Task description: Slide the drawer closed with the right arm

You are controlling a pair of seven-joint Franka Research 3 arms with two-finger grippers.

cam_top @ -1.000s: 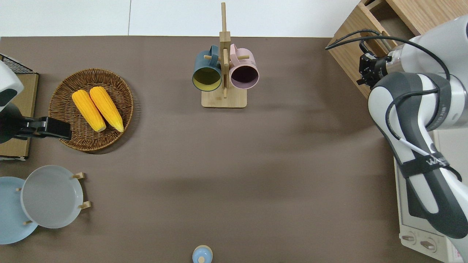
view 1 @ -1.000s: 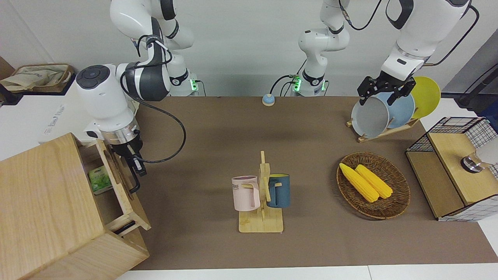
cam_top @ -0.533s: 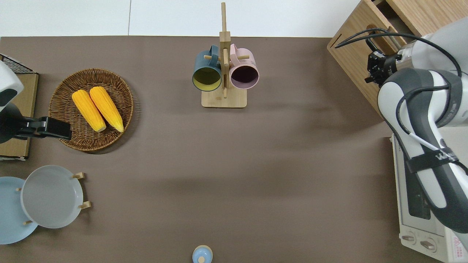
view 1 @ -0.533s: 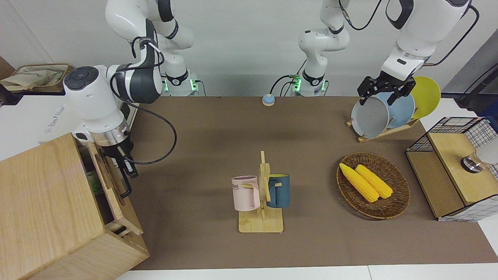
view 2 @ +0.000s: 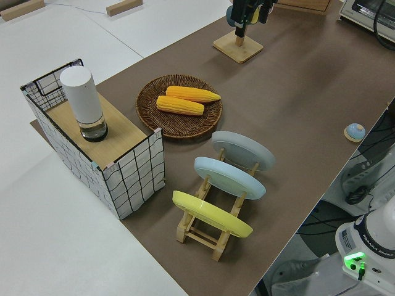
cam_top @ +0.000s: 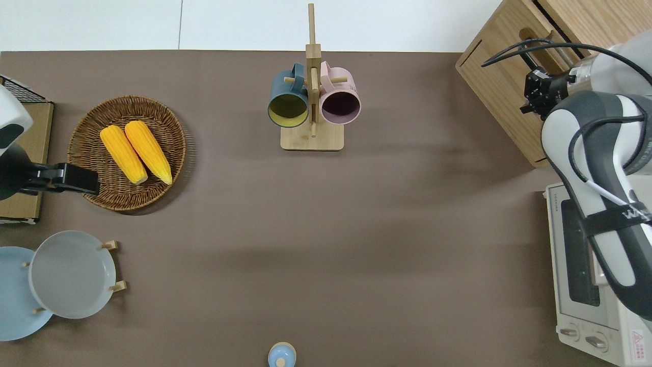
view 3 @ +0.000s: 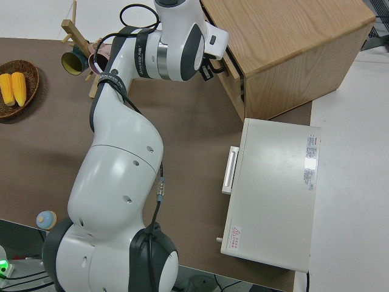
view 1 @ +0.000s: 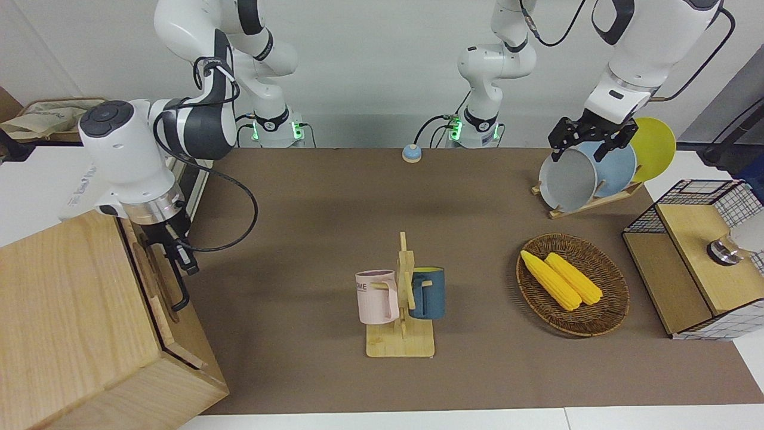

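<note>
The pale wooden cabinet (view 1: 65,322) stands at the right arm's end of the table. Its drawer (view 1: 170,325) is pushed in, with only a thin dark gap between the front panel and the cabinet body. The black loop handle (view 1: 181,292) sticks out from the panel. My right gripper (view 1: 182,257) is at the drawer front, against the end of the handle nearer the robots. It also shows in the overhead view (cam_top: 530,94) against the drawer front (cam_top: 509,46), and in the right side view (view 3: 209,70). The drawer's inside is hidden. The left arm is parked.
A white oven (cam_top: 586,285) stands beside the cabinet, nearer the robots. A mug rack (view 1: 401,304) with two mugs is mid-table. A wicker basket (view 1: 609,310) of corn, a plate rack (view 1: 588,173), a wire-and-wood box (view 1: 698,257) and a blue bell (view 1: 411,153) are also there.
The drawer has slid into the cabinet, from well open to nearly flush. My right gripper moved with it toward the cabinet. The green packet inside is now hidden.
</note>
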